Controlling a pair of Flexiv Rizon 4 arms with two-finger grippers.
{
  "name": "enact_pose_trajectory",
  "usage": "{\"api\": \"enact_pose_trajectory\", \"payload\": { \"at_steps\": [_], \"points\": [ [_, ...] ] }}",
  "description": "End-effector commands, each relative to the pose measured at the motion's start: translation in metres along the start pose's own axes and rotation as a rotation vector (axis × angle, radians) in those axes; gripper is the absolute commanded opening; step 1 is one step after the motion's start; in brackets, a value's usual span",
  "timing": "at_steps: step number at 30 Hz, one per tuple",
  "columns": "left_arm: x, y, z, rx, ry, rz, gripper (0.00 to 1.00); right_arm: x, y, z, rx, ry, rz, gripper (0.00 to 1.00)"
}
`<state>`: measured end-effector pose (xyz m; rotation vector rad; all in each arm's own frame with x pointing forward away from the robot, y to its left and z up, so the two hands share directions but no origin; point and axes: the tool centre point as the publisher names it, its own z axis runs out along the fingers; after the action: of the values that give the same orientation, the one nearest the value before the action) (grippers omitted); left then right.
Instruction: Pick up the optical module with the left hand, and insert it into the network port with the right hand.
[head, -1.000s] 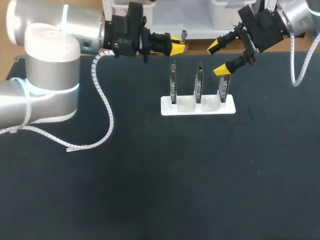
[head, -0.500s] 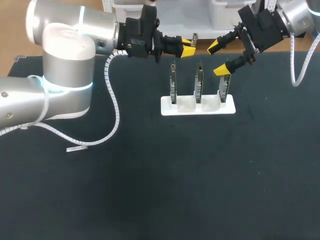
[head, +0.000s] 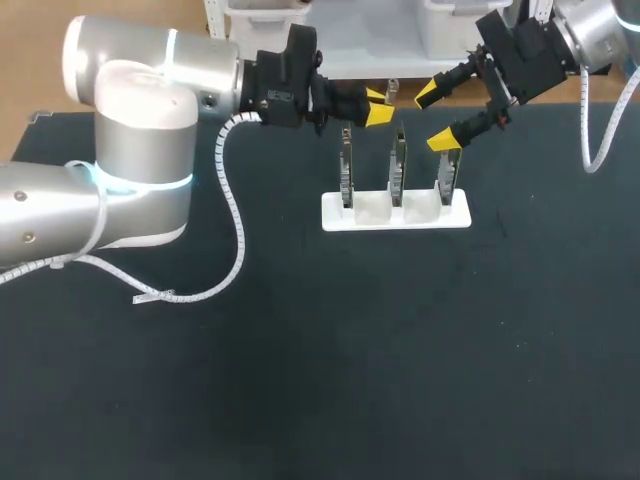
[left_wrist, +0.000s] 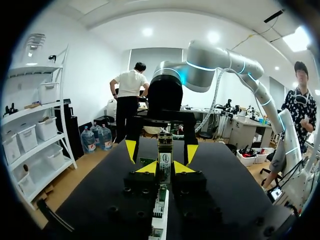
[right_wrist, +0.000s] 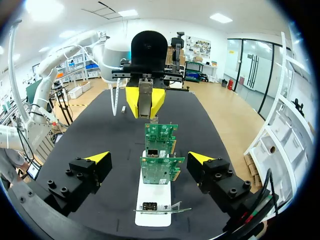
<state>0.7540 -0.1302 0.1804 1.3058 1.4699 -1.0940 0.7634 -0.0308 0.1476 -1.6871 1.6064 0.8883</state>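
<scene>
A small silver optical module (head: 392, 90) sticks out of my left gripper (head: 377, 105), which is shut on it above the far edge of the table. In the left wrist view the module (left_wrist: 165, 150) sits between the yellow tips of that gripper (left_wrist: 165, 167). My right gripper (head: 437, 116) hangs open just to the right, facing it, above the rightmost of three green network cards (head: 447, 172). In the right wrist view the left gripper (right_wrist: 145, 104) holds the module (right_wrist: 145, 92) straight ahead of my open right gripper (right_wrist: 149, 158), beyond the cards (right_wrist: 161, 167).
The cards stand upright in a white holder (head: 455, 218) on the black table top. The left arm's white coiled cable (head: 235, 230) droops onto the mat left of the holder.
My left arm has swung to the right with the module, closing most of the gap to the right gripper. The right arm has stayed still and open.
</scene>
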Motion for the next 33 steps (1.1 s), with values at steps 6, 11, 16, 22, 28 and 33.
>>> {"api": "enact_pose_trajectory", "payload": {
  "at_steps": [6, 11, 16, 22, 28, 33],
  "points": [
    [0.002, 0.002, 0.012, 0.014, 0.003, -0.007, 0.00, 0.000, 0.000, 0.000, -0.001, -0.002, -0.001, 1.00],
    [0.003, 0.001, 0.019, 0.029, 0.013, -0.009, 0.00, 0.000, 0.000, 0.000, -0.001, -0.002, -0.001, 1.00],
    [0.003, 0.001, 0.022, 0.033, 0.012, -0.010, 0.00, 0.000, 0.000, 0.000, -0.001, -0.002, -0.001, 1.00],
    [0.005, 0.004, 0.024, 0.036, 0.006, -0.018, 0.00, 0.000, 0.000, 0.000, -0.001, -0.002, -0.001, 1.00],
    [0.009, 0.006, 0.026, 0.029, 0.007, 0.000, 0.00, 0.000, 0.000, 0.000, -0.001, -0.002, -0.001, 1.00],
    [0.008, 0.008, 0.026, 0.029, 0.008, 0.006, 0.00, 0.000, 0.000, 0.000, -0.001, -0.002, -0.001, 1.00]
  ]
}}
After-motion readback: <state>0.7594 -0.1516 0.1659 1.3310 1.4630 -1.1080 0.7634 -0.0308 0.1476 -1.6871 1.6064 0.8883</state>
